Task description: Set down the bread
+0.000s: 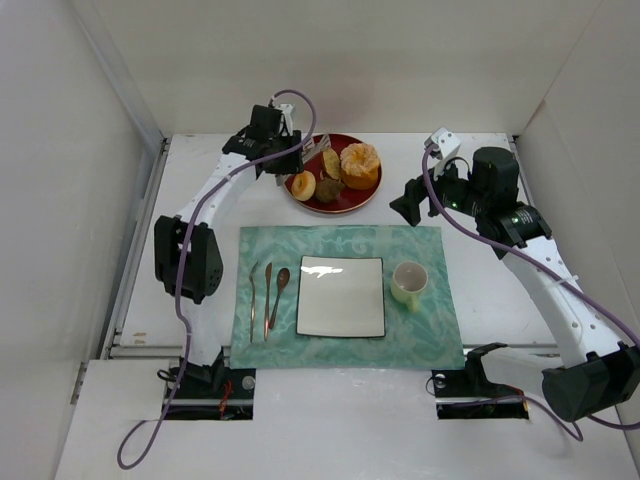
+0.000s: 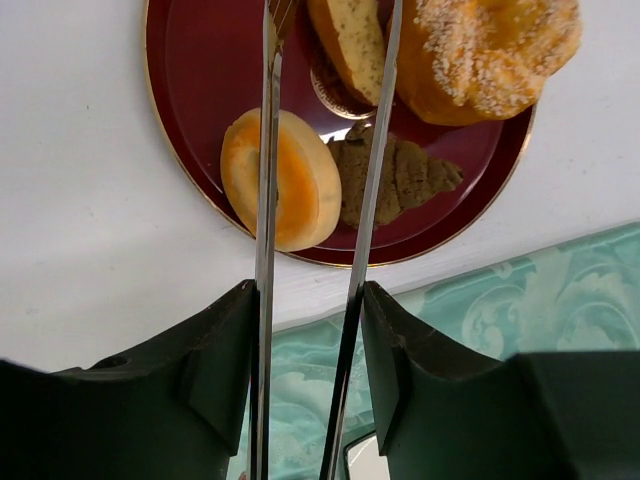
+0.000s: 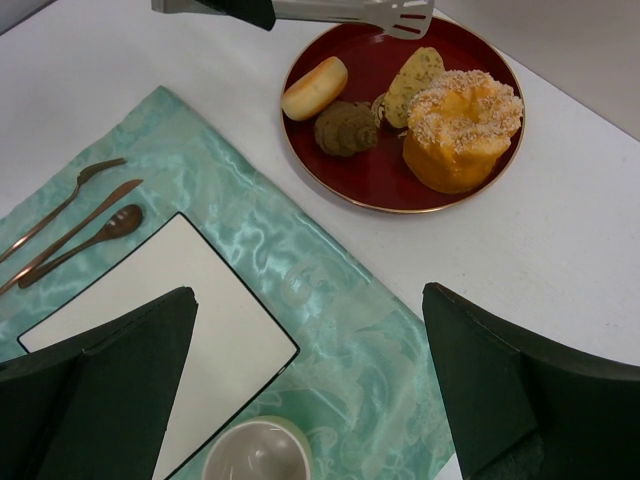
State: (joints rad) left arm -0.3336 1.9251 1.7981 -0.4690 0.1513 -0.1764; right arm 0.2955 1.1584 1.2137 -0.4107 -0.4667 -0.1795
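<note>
The bread point(image 2: 352, 40) is a tan speckled oval piece lying on the red plate point(image 2: 180, 120), between a small golden bun point(image 2: 300, 180) and a big sugared round loaf point(image 2: 490, 50). It also shows in the top view point(image 1: 330, 163) and the right wrist view point(image 3: 415, 85). My left gripper point(image 2: 308, 300) is shut on metal tongs point(image 2: 265, 200), whose open arms reach over the plate, with the bread's near end between them. The tongs' tips point(image 3: 405, 18) hover by the bread's far end. My right gripper point(image 3: 310, 295) is open and empty above the mat's right part.
A dark brown lump point(image 2: 410, 175) lies on the red plate too. On the teal mat point(image 1: 420, 340) are a white square plate point(image 1: 340, 295), a green cup point(image 1: 408, 283) to its right and copper cutlery point(image 1: 268, 295) to its left. White walls enclose the table.
</note>
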